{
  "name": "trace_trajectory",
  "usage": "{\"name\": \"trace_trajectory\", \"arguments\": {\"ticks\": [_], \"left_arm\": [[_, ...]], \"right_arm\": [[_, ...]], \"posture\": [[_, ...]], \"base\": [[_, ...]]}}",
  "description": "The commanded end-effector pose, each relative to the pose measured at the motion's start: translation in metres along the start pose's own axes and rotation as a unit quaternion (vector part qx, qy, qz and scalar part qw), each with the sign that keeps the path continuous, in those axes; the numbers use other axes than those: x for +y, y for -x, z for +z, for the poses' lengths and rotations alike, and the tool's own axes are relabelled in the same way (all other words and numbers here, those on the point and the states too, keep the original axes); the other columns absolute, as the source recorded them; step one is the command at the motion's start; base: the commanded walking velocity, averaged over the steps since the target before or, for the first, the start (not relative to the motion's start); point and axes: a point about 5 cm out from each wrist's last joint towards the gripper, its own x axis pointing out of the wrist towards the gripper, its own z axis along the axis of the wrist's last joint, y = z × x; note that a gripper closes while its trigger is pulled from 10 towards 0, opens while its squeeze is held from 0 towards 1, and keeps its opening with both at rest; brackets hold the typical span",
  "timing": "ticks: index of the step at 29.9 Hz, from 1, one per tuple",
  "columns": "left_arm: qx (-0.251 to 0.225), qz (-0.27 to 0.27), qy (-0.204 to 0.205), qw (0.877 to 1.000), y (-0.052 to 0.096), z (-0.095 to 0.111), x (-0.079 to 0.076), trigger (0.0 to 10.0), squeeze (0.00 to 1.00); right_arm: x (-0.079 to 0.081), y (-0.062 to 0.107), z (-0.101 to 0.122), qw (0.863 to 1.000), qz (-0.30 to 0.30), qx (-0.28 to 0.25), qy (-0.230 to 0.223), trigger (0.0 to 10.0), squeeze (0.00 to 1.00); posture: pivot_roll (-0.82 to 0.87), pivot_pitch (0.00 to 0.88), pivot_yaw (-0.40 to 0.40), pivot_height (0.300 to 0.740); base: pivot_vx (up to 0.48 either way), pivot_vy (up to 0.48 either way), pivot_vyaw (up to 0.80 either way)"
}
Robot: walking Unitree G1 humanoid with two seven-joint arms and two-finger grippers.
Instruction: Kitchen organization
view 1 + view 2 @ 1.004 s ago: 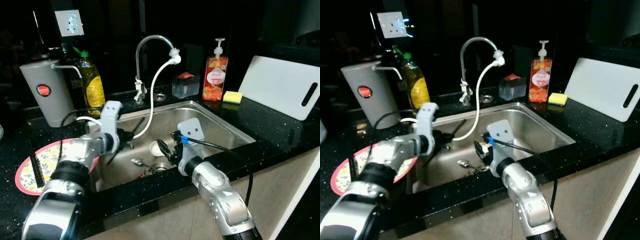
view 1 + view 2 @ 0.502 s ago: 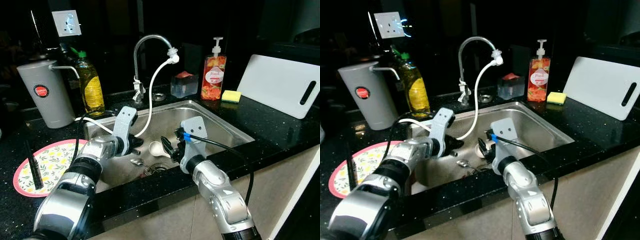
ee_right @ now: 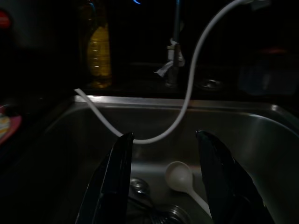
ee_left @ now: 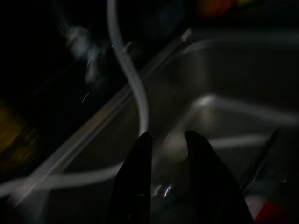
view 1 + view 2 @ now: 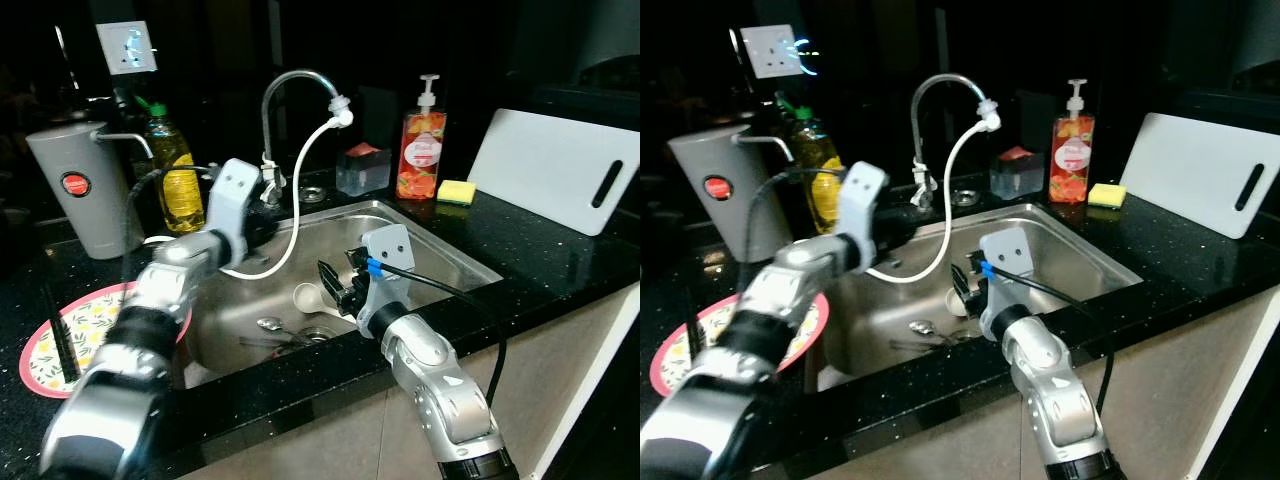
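While the right tool point(image 3: 163, 179) is held level above the steel sink point(image 5: 450, 262) with its fingers spread wide and empty, a white ladle point(image 3: 180, 176) lies on the sink floor just past them, beside a metal spoon point(image 5: 272, 325). Raised near the faucet point(image 5: 290, 95), the left tool point(image 4: 166, 158) stands narrowly parted, holding nothing, close to the white hose point(image 5: 300, 190). On the black bench point(image 5: 560, 265) sits a floral plate point(image 5: 75, 330).

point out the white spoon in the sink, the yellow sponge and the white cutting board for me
white spoon point(image 3: 179, 176), right wrist view, on its round bowl.
yellow sponge point(image 5: 456, 191), left eye view, on its top face.
white cutting board point(image 5: 545, 166), left eye view, on the flat middle of the board.
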Motion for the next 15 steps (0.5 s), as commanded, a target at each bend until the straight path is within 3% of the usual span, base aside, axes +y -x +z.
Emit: {"name": "trace_trajectory", "arguments": {"ticks": [1, 4, 5, 6, 8, 9, 11, 12, 15], "left_arm": [[0.029, 0.012, -0.027, 0.999, 0.011, -0.008, 0.004, 10.0, 0.00], [0.035, 0.012, -0.037, 0.999, 0.019, -0.011, 0.005, 10.0, 0.00], [0.037, 0.019, -0.034, 0.999, 0.030, -0.012, 0.008, 10.0, 0.00], [0.037, 0.019, -0.034, 0.999, 0.030, -0.012, 0.008, 10.0, 0.00], [0.040, 0.044, -0.016, 0.998, 0.050, -0.012, 0.017, 10.0, 0.00], [0.040, 0.044, -0.016, 0.998, 0.050, -0.012, 0.017, 10.0, 0.00], [0.032, 0.090, 0.002, 0.995, 0.066, -0.010, 0.022, 10.0, 0.00], [0.032, 0.090, 0.002, 0.995, 0.066, -0.010, 0.022, 10.0, 0.00], [0.017, 0.156, 0.042, 0.987, 0.078, -0.009, 0.027, 10.0, 0.00]], "right_arm": [[-0.001, 0.000, 0.005, 1.000, -0.004, -0.013, -0.015, 10.0, 0.00], [-0.003, 0.000, 0.007, 1.000, -0.006, -0.015, -0.018, 10.0, 0.00], [-0.004, 0.000, 0.008, 1.000, -0.007, -0.016, -0.016, 10.0, 0.00], [-0.004, 0.000, 0.008, 1.000, -0.007, -0.016, -0.016, 10.0, 0.00], [-0.005, -0.001, 0.007, 1.000, -0.003, -0.012, -0.009, 10.0, 0.00], [-0.005, -0.001, 0.007, 1.000, -0.003, -0.012, -0.009, 10.0, 0.00], [-0.002, -0.001, 0.003, 1.000, 0.012, -0.002, -0.006, 10.0, 0.00], [-0.002, -0.001, 0.003, 1.000, 0.012, -0.002, -0.006, 10.0, 0.00], [0.002, -0.001, 0.000, 0.999, 0.031, 0.008, -0.007, 10.0, 0.00]], "posture": [[-0.02, 0.021, 0.063, 0.740], [-0.02, 0.027, 0.058, 0.740], [-0.02, 0.031, 0.055, 0.740], [-0.02, 0.031, 0.055, 0.740], [-0.01, 0.037, 0.039, 0.740], [-0.01, 0.037, 0.039, 0.740], [0.00, 0.035, 0.019, 0.740], [0.00, 0.035, 0.019, 0.740], [0.00, 0.029, 0.007, 0.740]], "base": [[0.000, 0.000, 0.00], [0.000, 0.000, 0.00], [0.000, 0.000, 0.00], [0.000, 0.000, 0.00], [0.000, 0.000, 0.00], [0.000, 0.000, 0.00], [0.000, 0.000, 0.00], [0.000, 0.000, 0.00], [0.000, 0.000, 0.00]]}}
